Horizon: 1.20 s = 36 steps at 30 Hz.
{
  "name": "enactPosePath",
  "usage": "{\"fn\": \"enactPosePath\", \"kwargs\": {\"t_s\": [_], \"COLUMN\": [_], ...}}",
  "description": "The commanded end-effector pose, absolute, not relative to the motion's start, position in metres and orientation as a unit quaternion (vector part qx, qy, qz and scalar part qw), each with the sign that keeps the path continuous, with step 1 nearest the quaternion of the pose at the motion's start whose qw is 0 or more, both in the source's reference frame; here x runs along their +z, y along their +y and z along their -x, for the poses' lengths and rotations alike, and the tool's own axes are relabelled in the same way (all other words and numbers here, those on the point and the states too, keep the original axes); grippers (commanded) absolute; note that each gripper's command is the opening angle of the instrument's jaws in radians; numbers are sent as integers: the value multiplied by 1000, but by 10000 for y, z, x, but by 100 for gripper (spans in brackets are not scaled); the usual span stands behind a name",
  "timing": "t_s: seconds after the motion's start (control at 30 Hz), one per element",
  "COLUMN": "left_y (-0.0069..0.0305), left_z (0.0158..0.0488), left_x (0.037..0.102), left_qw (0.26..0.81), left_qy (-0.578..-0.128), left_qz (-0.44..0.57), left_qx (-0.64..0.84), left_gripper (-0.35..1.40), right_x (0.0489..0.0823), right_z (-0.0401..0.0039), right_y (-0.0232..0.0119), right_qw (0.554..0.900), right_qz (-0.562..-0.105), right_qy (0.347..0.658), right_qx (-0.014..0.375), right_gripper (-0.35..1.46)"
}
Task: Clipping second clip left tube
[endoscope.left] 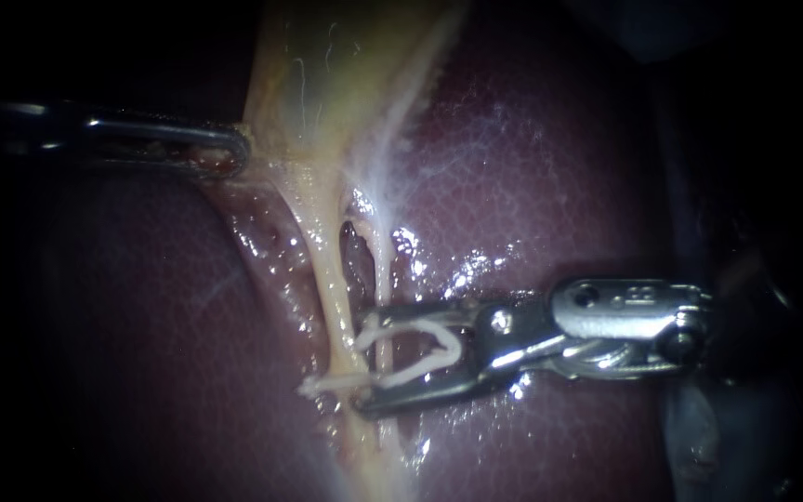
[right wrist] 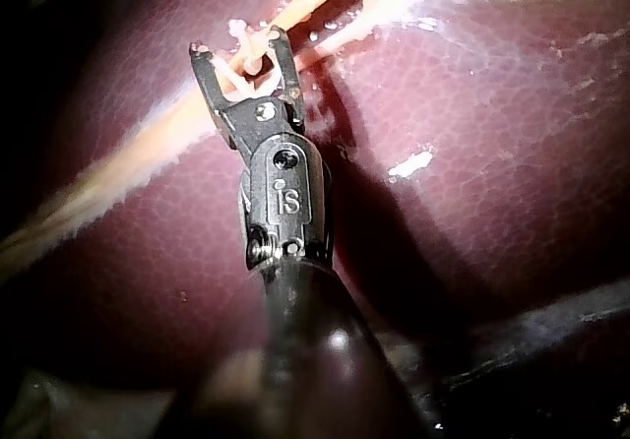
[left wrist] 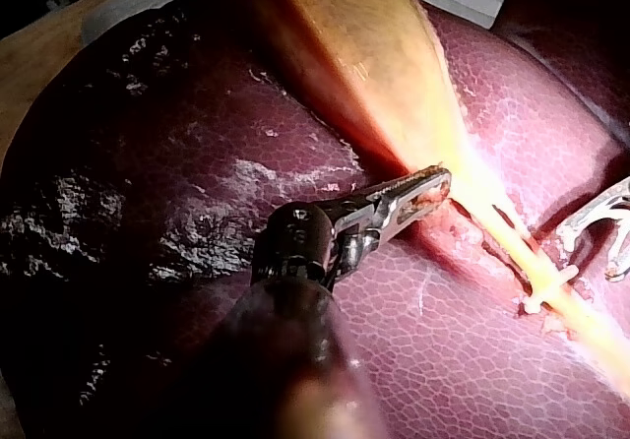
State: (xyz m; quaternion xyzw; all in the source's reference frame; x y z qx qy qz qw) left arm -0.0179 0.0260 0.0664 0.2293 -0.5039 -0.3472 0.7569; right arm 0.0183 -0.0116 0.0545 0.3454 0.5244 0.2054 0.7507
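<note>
The right instrument point(endoscope.left: 364, 361) reaches in from the right, low across the liver point(endoscope.left: 559, 186), with its shaft nearly level. Its end effector stands wide, and the two jaws hold a white loaded clip point(endoscope.left: 439, 333) whose arms lie along their inner faces. The thin right tube point(endoscope.left: 383, 270) runs down between the spread jaws. The jaw tips end just beside the thicker left tube point(endoscope.left: 330, 297) and do not enclose it. A set clip point(endoscope.left: 327, 381) already sits across the left tube, close to the lower jaw tip. In the right wrist view this instrument point(right wrist: 239, 45) stands with a pale strand crossing between its parted jaws.

The left instrument point(endoscope.left: 239, 149) comes in level from the left, higher up. Its end effector is narrow, gripping the edge of the gallbladder point(endoscope.left: 327, 65) where it tapers toward the tubes. The left wrist view shows the same grip point(left wrist: 433, 185), with the set clip point(left wrist: 546, 289) further along the tube.

The two instruments are well apart. Smooth liver surface spreads on both sides of the tubes, and the tan worktop point(left wrist: 30, 75) shows beyond the liver's edge.
</note>
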Motion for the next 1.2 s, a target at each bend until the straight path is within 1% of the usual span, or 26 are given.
{"fn": "enactPosePath", "kwargs": {"t_s": [0.03,0.2,0.47,0.6,0.77,0.97,1.2], "left_y": [260,260,260,260,261,261,261], "left_z": [178,178,178,178,178,178,179], "left_x": [664,664,664,664,664,664,664], "left_qw": [757,757,757,757,757,757,757], "left_qy": [-504,-504,-504,-504,-504,-504,-504], "left_qz": [-229,-229,-229,-229,-229,-229,-229], "left_qx": [-348,-348,-348,-348,-348,-348,-348], "left_gripper": [-35,-35,-35,-35,-35,-35,-35], "right_x": [552,578,635,653,655,645,635], "right_z": [-183,-183,-190,-193,-202,-221,-237], "right_y": [-117,-120,-129,-128,-127,-130,-132], "right_qw": [750,744,727,719,703,679,662], "right_qz": [-348,-358,-392,-405,-425,-452,-467], "right_qy": [523,519,508,506,508,517,526], "right_qx": [208,223,244,252,259,260,257], "right_gripper": [49,49,49,49,49,49,49]}}
